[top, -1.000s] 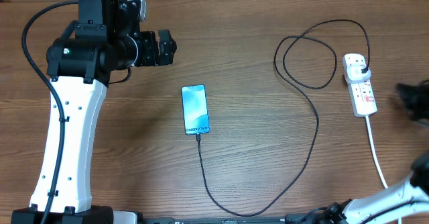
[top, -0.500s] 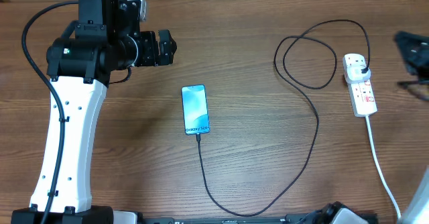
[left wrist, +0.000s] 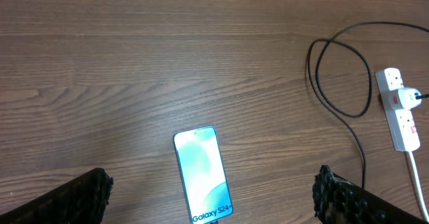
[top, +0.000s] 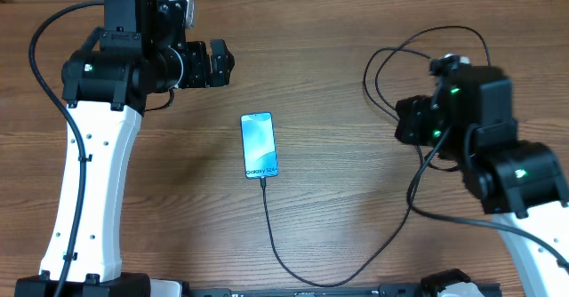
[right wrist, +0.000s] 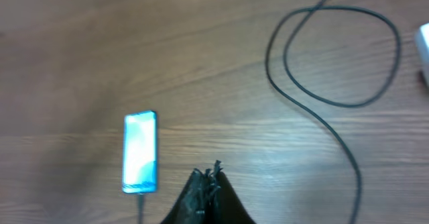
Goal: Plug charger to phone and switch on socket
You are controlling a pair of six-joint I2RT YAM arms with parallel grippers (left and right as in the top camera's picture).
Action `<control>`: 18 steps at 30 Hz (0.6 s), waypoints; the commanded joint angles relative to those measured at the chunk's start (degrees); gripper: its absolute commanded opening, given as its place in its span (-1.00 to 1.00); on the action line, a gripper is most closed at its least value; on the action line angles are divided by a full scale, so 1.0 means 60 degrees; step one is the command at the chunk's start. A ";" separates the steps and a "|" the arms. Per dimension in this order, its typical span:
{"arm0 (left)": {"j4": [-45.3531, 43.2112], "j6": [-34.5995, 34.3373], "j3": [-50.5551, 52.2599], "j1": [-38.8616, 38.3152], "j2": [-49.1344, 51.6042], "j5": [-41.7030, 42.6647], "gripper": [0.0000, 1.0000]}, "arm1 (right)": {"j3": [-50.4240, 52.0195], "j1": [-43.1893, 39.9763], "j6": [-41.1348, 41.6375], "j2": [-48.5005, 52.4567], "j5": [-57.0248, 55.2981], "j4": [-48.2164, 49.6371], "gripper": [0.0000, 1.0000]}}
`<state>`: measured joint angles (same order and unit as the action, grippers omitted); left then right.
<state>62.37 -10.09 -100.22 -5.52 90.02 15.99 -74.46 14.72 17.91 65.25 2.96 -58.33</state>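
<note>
The phone point(top: 259, 146) lies flat mid-table with its blue screen lit, also seen in the left wrist view point(left wrist: 202, 174) and the right wrist view point(right wrist: 140, 151). The charger point(top: 268, 230), a thin black cable, enters the phone's near short edge, curves right and loops point(left wrist: 342, 76) toward the white socket point(left wrist: 400, 110), where its white plug sits. My right arm hides the socket from overhead; only a white edge point(right wrist: 423, 46) shows at its wrist. My left gripper point(left wrist: 213, 189) hangs open high above the phone. My right gripper point(right wrist: 209, 174) is shut on nothing, left of the socket.
The socket's thick white cord point(left wrist: 419, 184) runs toward the table's near right edge. My left arm point(top: 98, 155) stands along the left side, and my right arm point(top: 498, 164) fills the right side. Bare wooden tabletop point(top: 338, 101) lies between the phone and the cable loop.
My right arm has swung in from the far right edge to over the socket area, covering the socket from overhead. The left arm, phone and cable have not moved.
</note>
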 commanded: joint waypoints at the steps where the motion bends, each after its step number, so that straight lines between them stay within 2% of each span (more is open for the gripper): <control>1: -0.0004 0.0182 -0.0055 0.0051 0.0051 -0.0051 0.99 | -0.0087 0.0623 -0.0069 -0.0040 -0.1341 -0.0317 -0.54; 2: 0.0000 0.0182 -0.0055 0.0051 0.0051 -0.0051 0.99 | -0.0087 0.0674 -0.0069 -0.0040 -0.1341 -0.0430 -0.38; 3: 0.0000 0.0182 -0.0055 0.0051 0.0051 -0.0051 0.99 | -0.0087 0.0681 -0.0069 -0.0040 -0.1341 -0.0565 -0.09; 4: 0.0000 0.0182 -0.0055 0.0051 0.0051 -0.0051 0.99 | -0.0087 0.0678 -0.0066 -0.0040 -0.1337 -0.0718 0.07; 5: 0.0000 0.0178 -0.0055 0.0051 0.0051 -0.0051 0.99 | -0.0087 0.0678 -0.0066 -0.0040 -0.1337 -0.0980 0.67; 6: 0.0000 0.0182 -0.0055 0.0051 0.0051 -0.0051 0.99 | -0.0087 0.0678 -0.0062 -0.0040 -0.1319 -0.1104 1.00; 18: 0.0000 0.0182 -0.0055 0.0051 0.0051 -0.0051 0.99 | -0.0087 0.0678 -0.0073 -0.0033 -0.1410 -0.1373 1.00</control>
<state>62.39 -10.09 -100.22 -5.52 90.02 15.99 -74.46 18.52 17.58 65.25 -3.60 -66.63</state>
